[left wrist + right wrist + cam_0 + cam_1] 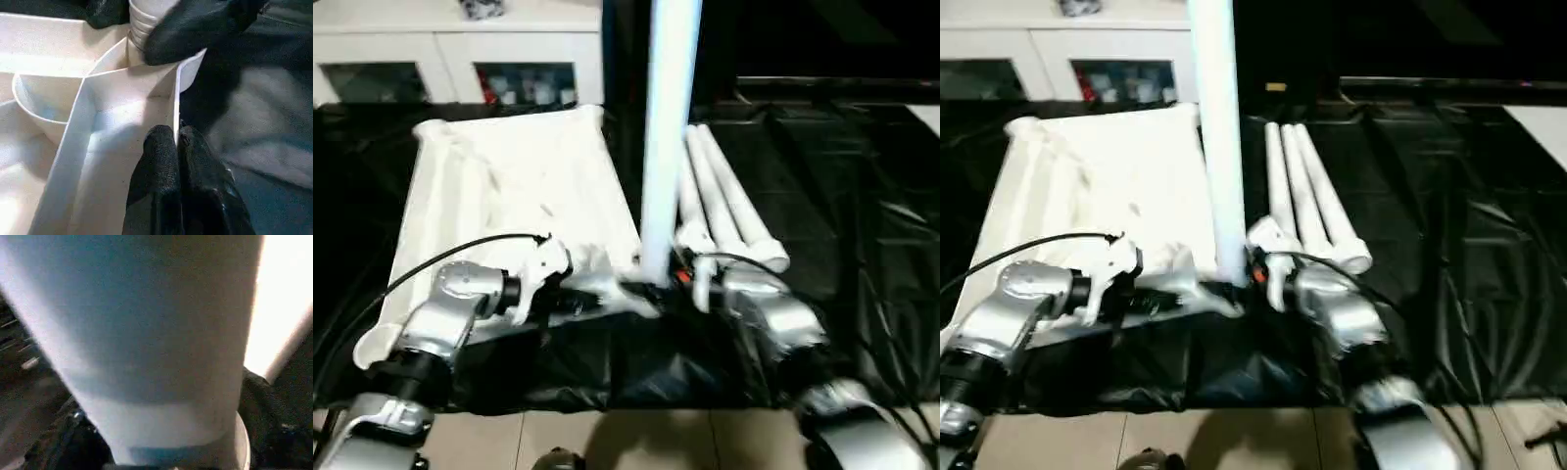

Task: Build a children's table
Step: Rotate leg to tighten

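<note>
With leg (668, 137) upright in tabletop (509, 186) near corner socket, left fingers (164, 166) pinching the rim, right fingers (195, 29) around leg base, grip unclear: could tip or cross-thread if released early.

Landmark: tabletop (509, 186), lying underside up on the sheet (822, 176) in front of me.
- Upright leg (668, 137): stands in the tabletop's near right corner socket.
- Three spare legs (729, 211): lie side by side on the sheet just right of the tabletop, beyond my right gripper.
- My left gripper (177, 147): at the tabletop's near right corner, pinching its rim.
- My right gripper (690, 274): just right of that corner, at the upright leg's base.
- Cabinet (450, 59): behind the tabletop's far edge.
</note>
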You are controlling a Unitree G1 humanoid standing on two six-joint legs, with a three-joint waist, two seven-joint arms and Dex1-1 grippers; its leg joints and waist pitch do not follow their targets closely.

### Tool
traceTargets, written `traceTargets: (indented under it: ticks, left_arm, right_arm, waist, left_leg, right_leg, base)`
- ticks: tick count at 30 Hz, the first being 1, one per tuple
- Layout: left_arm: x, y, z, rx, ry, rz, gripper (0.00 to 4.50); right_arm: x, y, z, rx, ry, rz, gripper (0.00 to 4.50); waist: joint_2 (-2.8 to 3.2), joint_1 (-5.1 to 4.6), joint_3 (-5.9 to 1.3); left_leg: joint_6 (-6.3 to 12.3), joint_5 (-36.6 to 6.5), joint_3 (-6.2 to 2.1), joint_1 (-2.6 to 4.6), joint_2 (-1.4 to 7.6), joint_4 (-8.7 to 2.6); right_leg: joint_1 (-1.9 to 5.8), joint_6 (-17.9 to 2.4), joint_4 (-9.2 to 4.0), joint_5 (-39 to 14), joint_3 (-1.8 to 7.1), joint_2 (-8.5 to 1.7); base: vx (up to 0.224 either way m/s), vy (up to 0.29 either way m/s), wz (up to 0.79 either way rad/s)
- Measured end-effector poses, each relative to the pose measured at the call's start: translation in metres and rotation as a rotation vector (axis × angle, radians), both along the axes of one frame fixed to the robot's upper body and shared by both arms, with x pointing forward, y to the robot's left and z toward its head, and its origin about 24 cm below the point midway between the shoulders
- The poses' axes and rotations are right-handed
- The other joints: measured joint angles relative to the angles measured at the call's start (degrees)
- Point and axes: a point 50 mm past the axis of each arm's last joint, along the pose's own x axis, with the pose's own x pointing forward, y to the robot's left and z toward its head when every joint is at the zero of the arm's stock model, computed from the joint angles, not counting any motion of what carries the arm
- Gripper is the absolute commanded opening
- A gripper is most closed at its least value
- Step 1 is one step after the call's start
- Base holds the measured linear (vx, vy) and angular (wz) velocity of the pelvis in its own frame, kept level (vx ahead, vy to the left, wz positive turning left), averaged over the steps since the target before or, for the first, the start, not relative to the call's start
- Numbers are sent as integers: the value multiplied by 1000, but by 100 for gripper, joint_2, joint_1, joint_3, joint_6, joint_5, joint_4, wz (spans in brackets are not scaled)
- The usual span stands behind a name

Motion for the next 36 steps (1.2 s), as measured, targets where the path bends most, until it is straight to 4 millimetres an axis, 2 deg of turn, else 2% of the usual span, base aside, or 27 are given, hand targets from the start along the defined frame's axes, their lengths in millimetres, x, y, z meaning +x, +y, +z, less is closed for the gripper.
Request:
traceTargets:
  ticks: [5, 9, 10, 12, 17, 20, 22, 26, 29, 35, 36]
  left_arm:
    - [10, -17, -2, -1, -54, 126, 0]
    - [13, -24, -3, -9, -62, 181, 0]
    - [13, -24, -3, -9, -63, 186, 0]
    - [13, -25, -3, -6, -66, 190, 0]
    - [13, -26, -3, -4, -67, 189, 0]
    - [13, -24, -3, -1, -66, 177, 0]
    - [12, -22, -2, -2, -61, 161, 0]
    - [8, -13, 0, -6, -39, 87, 0]
    - [5, -7, 0, -9, -12, 39, 0]
    - [-1, 3, 2, 2, 33, -40, 0]
    - [-2, 5, 2, 4, 42, -56, 0]
  right_arm:
    - [17, 9, 1, -17, -3, -270, 279]
    - [23, 15, 1, -24, -4, -383, 279]
    - [24, 16, 1, -23, -7, -390, 314]
    - [24, 16, 0, -22, -6, -396, 349]
    - [23, 17, -2, -29, -15, -379, 386]
    - [22, 17, -2, -20, -24, -331, 401]
    - [20, 15, -2, -13, -26, -290, 431]
    - [7, 2, -3, 11, -46, -105, 445]
    - [0, -6, -3, 16, -39, -1, 445]
    - [-9, -7, -2, 18, -15, 135, 445]
    - [-10, -8, 0, 16, -9, 167, 428]
  waist:
    - [34, -111, -15]
    - [57, -172, -28]
    - [58, -176, -29]
    - [59, -182, -29]
    - [58, -188, -29]
    - [58, -189, -29]
    - [58, -187, -29]
    - [58, -137, -29]
    - [57, -68, -29]
    - [57, 33, -28]
    - [57, 38, -28]
  left_leg:
    - [-1, 1, -5, 14, -1, -6]
    - [-1, 1, -5, 13, -2, -12]
    - [-1, 1, -4, 11, -2, -12]
    - [-1, 1, -3, 11, -3, -12]
    - [-1, 1, -2, 10, -4, -10]
    - [-1, 1, -2, 8, -3, -11]
    - [0, 0, -2, 5, -2, -11]
    - [5, -2, -2, -10, 0, -11]
    - [7, -3, -2, -13, 1, -9]
    - [7, -3, -1, -15, 1, -5]
    - [7, -3, -1, -16, 1, -3]
  right_leg:
    - [-2, -2, 0, 13, -1, 0]
    - [-5, 4, -2, 9, 0, 0]
    - [-6, 6, -3, 8, 0, 0]
    - [-6, 10, -7, 6, 1, 0]
    - [-4, 10, -11, 6, 3, 0]
    - [-6, 10, -12, 5, 2, 0]
    - [-6, 11, -16, 4, 1, 1]
    - [-8, 13, -33, 3, -5, 2]
    - [-8, 12, -36, 3, -6, 2]
    - [-8, 12, -34, 3, -5, 0]
    - [-8, 12, -34, 4, -5, 0]
  base:
    - [0, 0, 0]
    - [0, 0, 0]
    - [0, 0, 0]
    - [0, 0, 0]
    - [0, 0, 0]
    - [0, 0, 0]
    - [0, 0, 0]
    - [0, 0, 0]
    - [0, 0, 0]
    - [0, 0, 0]
    - [0, 0, 0]
